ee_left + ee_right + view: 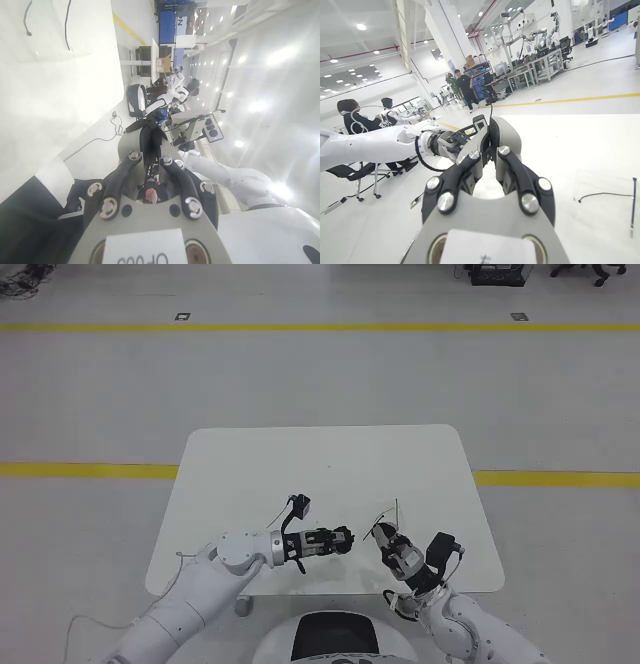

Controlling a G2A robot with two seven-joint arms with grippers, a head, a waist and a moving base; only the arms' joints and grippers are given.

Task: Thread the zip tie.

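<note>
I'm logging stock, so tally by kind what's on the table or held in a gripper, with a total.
Thin black plastic zip ties loose on the white table: 2
Thin black plastic zip tie pinched in the right gripper: 1
Clear plastic sheet on the table: 1
Total: 4
</note>
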